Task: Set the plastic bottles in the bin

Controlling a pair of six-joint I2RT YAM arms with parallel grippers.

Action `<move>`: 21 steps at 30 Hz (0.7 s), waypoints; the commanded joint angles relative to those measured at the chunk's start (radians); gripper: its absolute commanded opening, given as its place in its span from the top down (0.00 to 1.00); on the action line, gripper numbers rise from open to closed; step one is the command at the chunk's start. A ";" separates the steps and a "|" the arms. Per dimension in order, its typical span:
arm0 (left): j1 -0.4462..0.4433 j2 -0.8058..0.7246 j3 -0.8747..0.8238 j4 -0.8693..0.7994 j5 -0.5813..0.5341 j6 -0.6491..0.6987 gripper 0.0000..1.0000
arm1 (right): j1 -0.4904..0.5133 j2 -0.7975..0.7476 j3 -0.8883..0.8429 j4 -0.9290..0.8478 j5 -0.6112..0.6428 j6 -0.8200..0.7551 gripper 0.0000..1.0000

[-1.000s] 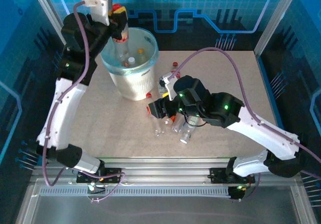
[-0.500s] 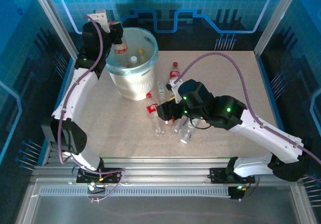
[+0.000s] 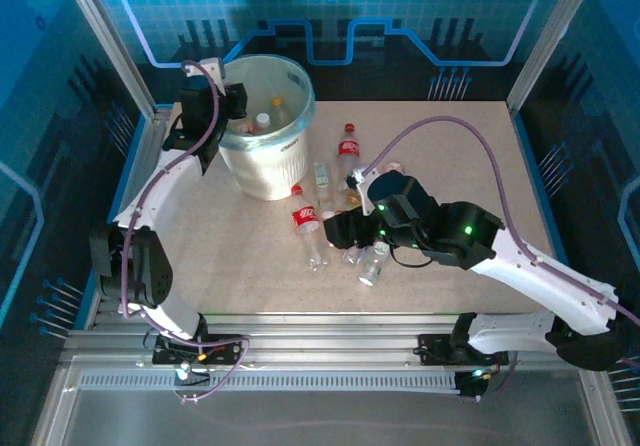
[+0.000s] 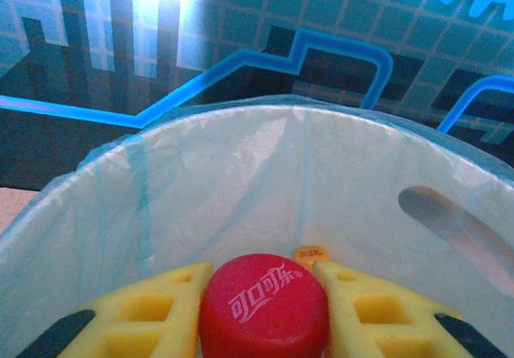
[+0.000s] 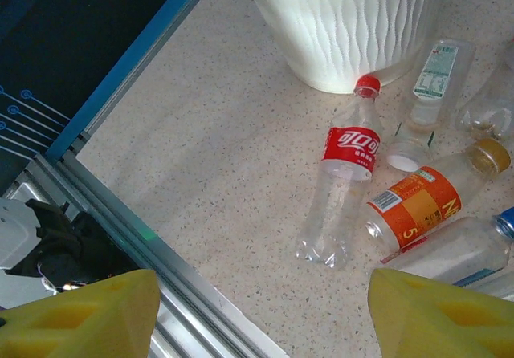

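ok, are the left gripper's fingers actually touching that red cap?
Touching. In the left wrist view, the left gripper has its yellow fingers pressed against both sides of the red cap with no gap, just over the bin.

One bin, perhaps nine bottles

The table is a speckled beige surface, with the bin standing toward its far left. Just right of the bin lies a cluster of plastic bottles: a red-labelled bottle with its cap pointing at the bin's base, a white-labelled bottle, an orange-labelled bottle and a blue-capped bottle. A second red-labelled bottle sits farther back.
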 commanded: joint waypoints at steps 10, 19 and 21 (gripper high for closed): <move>0.023 -0.016 0.057 -0.032 0.022 -0.014 0.60 | -0.007 0.015 0.007 -0.015 -0.001 0.031 0.30; 0.022 -0.082 0.099 -0.053 0.047 0.014 0.60 | -0.006 0.036 0.016 -0.013 -0.008 0.022 0.29; 0.022 -0.081 0.114 -0.069 0.055 0.022 0.60 | -0.007 0.040 0.016 -0.010 -0.009 0.020 0.29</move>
